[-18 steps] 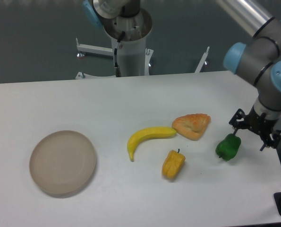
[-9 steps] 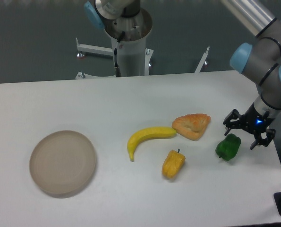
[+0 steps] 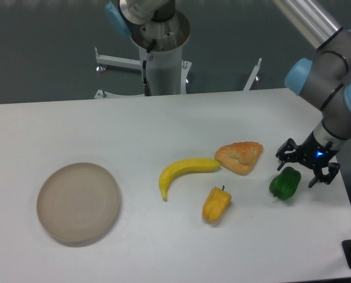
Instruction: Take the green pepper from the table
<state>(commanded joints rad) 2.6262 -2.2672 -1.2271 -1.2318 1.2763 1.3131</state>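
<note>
The green pepper (image 3: 285, 184) lies on the white table (image 3: 163, 130) at the right, glossy and lumpy. My gripper (image 3: 298, 171) hangs right over its upper end with its black fingers spread to either side, one finger (image 3: 283, 158) at the left and one at the right. The gripper is open and the pepper still rests on the tabletop.
Left of the green pepper are a croissant-like pastry (image 3: 240, 157), a yellow-orange pepper (image 3: 216, 204) and a banana (image 3: 184, 172). A round beige plate (image 3: 78, 202) sits at the far left. The table's right edge runs close to the gripper.
The gripper has shifted left and lowered toward the green pepper, its fingers still above the pepper's top. The pepper has not moved.
</note>
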